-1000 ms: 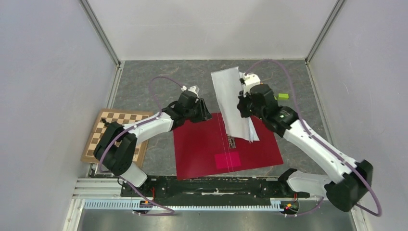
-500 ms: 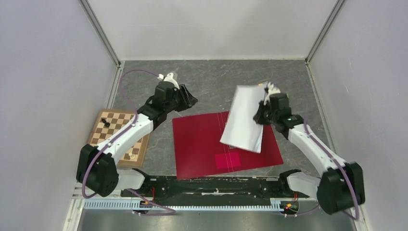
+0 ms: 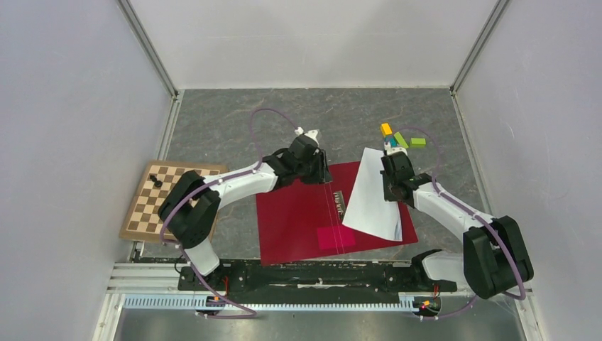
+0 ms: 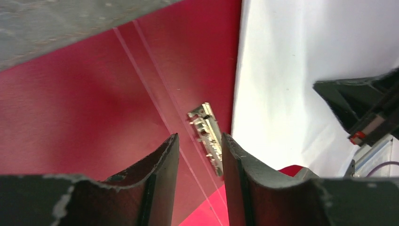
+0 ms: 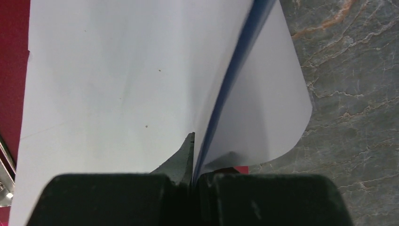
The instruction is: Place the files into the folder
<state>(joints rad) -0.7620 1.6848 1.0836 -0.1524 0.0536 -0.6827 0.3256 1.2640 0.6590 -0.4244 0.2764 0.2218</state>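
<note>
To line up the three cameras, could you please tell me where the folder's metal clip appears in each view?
Top external: metal clip on the folder, just left of the files.
Left wrist: centre, framed by the open left gripper.
Right wrist: apparently the metal sliver at the bottom-left edge.
Shared landmark: the files' left edge.

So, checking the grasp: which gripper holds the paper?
The right gripper, shut on the paper; the left gripper hangs open over the red folder, empty.

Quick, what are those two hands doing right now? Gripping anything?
Left hand: open, holding nothing.
Right hand: closed on the paper sheets.
</note>
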